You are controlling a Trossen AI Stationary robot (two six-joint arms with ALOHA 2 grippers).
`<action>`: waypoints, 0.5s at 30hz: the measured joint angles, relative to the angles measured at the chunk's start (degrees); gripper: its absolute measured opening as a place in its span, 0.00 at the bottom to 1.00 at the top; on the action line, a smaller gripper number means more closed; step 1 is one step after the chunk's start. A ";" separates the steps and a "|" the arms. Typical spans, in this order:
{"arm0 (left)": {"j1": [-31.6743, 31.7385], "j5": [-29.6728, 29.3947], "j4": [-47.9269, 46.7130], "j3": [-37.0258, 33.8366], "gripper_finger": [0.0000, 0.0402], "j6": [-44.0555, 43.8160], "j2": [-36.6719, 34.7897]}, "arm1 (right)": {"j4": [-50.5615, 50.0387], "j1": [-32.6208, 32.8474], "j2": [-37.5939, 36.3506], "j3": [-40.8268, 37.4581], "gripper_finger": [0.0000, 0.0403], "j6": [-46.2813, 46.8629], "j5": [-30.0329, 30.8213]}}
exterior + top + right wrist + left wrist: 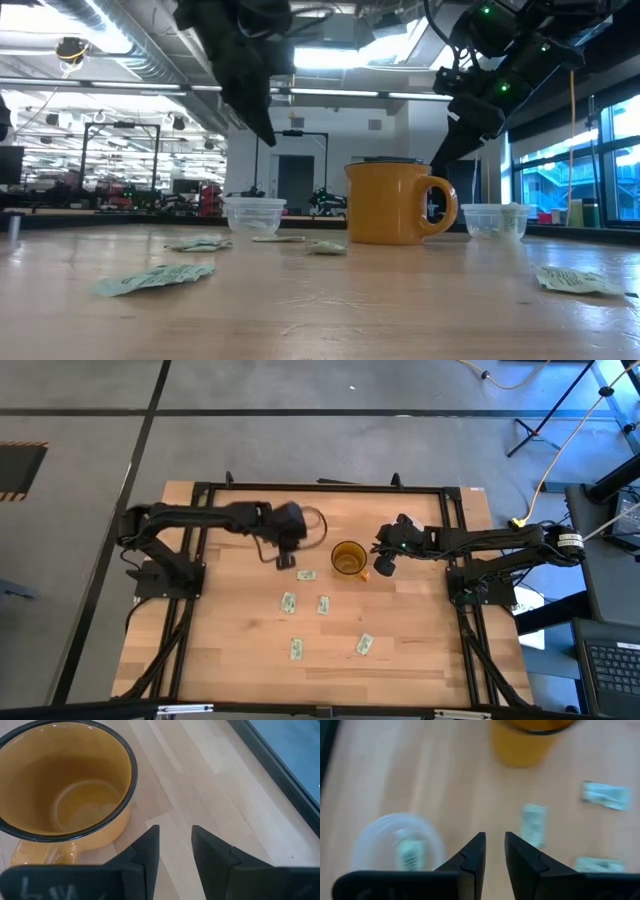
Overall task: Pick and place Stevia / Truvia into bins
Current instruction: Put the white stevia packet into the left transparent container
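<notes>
From above, the left clear cup [284,563] is mostly hidden under the left pincer [287,550]; the low view shows it [254,214] plainly, with the other clear cup [494,220] to the right of the yellow mug [397,203]. The left wrist view is smeared, yet one packet [410,851] lies inside the cup [395,847]. The left pincer [493,851] is released, fingers slightly parted, holding nothing, above the cup's edge. The right pincer [174,845] hangs just beside the mug [65,780], fingers apart and empty. Five more Stevia packets [323,605] lie loose on the table [230,650]; their green print is too small to read
</notes>
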 joint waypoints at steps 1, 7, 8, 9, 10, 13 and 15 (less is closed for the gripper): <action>-1.61 -0.04 0.75 0.00 0.17 -0.13 0.45 | 0.00 0.00 0.00 0.00 0.29 0.00 0.00; -8.32 -2.16 6.82 -0.07 0.15 -0.27 4.44 | 0.04 0.00 0.00 0.00 0.29 0.06 0.00; -8.80 -2.32 7.69 -0.07 0.15 -0.27 5.38 | 0.03 0.00 0.00 0.00 0.29 0.07 0.00; -9.03 -2.21 8.90 -0.07 0.15 -0.27 6.33 | 0.02 0.00 0.00 0.00 0.29 0.07 0.00; -9.15 -1.82 9.86 -0.07 0.15 -0.31 7.27 | 0.04 0.00 0.00 0.00 0.29 0.10 0.00; -9.12 -1.05 10.37 -0.07 0.15 -0.81 10.64 | 0.02 0.00 0.00 0.00 0.29 0.13 0.00; -9.02 -0.61 10.47 -0.11 0.15 -0.80 12.90 | 0.02 0.00 0.00 0.00 0.29 0.15 0.00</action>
